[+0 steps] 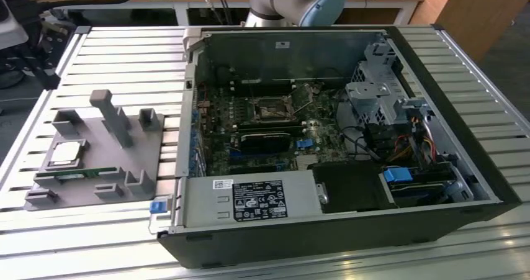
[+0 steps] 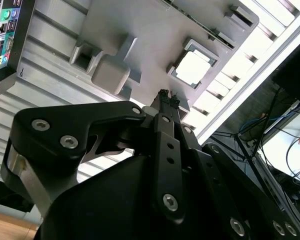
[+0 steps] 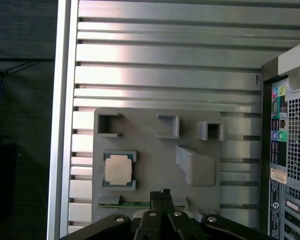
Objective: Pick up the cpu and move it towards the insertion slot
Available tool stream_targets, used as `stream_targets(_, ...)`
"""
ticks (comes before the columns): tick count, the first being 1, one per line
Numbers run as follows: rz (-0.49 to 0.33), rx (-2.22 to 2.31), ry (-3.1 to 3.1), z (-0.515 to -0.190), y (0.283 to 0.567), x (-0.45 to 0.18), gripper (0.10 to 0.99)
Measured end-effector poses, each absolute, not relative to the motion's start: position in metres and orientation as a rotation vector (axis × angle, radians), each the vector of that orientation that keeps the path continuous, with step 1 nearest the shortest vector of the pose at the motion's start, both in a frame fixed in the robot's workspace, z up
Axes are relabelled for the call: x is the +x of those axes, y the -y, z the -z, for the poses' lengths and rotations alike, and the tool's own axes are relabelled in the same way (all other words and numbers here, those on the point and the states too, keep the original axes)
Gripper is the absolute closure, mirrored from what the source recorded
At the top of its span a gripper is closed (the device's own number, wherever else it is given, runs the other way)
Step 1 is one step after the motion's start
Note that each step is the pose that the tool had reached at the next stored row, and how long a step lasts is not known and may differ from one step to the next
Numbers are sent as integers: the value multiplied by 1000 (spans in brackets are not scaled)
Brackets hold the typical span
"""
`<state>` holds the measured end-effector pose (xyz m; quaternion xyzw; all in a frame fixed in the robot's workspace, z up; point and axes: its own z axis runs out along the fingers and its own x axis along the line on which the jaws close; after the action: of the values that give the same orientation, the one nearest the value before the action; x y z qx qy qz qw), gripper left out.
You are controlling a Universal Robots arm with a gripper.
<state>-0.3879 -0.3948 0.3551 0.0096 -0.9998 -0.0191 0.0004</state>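
Hovering above grey moulded holder [image 3: 155, 150] on slatted metal counter [image 1: 124, 50], black claw [image 3: 163, 192] clenched, empty. Near silvery square cpu [image 3: 119, 169] lying flat in its recess there, and well apart from dark square insertion slot [image 1: 271, 110] inside open black computer case [image 1: 331, 243].

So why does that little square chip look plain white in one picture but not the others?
Glare: in the second wrist view the cpu is blown out white, like the table slats beside it, while the hand looks near black. In the first wrist view the cpu shows a silvery tone and its rim. In the exterior view the lighting is uneven.
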Motion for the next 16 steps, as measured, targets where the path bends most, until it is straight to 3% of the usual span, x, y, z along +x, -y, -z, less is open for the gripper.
stream_targets(16, 60, 30, 3140, -354, 395, -393, 980)
